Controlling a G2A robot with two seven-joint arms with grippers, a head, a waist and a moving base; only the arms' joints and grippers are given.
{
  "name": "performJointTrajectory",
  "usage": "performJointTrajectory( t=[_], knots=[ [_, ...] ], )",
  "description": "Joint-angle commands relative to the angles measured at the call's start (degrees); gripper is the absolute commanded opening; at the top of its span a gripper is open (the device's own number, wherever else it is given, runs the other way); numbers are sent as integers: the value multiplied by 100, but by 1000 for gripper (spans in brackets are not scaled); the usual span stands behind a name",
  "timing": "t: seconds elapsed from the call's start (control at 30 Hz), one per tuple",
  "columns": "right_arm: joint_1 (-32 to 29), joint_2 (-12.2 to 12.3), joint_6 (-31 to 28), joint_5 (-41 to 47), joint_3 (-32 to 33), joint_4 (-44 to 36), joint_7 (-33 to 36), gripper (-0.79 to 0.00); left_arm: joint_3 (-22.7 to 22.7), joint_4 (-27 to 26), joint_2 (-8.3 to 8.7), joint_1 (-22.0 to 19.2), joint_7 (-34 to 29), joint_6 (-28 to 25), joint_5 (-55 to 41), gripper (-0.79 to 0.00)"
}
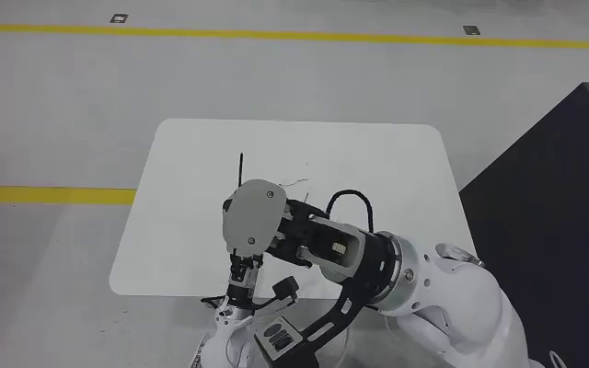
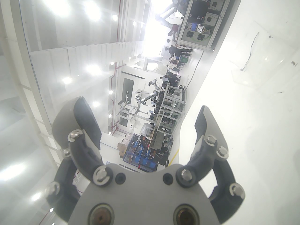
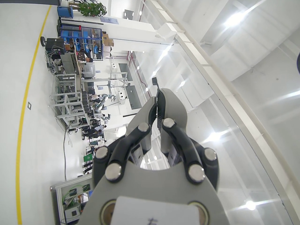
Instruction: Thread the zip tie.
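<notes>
My right tool (image 3: 160,96) is clamped on the zip tie (image 3: 155,80), my left tool (image 2: 142,108) apart; I fear the tie pivots in that thin grip.

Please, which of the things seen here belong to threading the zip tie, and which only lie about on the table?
For the job:
black zip tie, clamped in the shut right gripper
left gripper, open and holding nothing

Lying about:
thin dark strand, untouched on the white table

Zip tie (image 3: 155,81) — mostly hidden in right end effector (image 3: 159,97)
</notes>
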Motion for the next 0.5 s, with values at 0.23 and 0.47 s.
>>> performJointTrajectory(
  t=[0.23, 0.47],
  knots=[
    [-80, 21, 256, -1139, -71, 0, 103, -785, 0, 0, 0, 0, 0, 0, 0, 0],
    [-124, -13, 349, -1103, -164, 0, 164, -785, 0, 0, 0, 0, 0, 0, 0, 0]
  ],
)
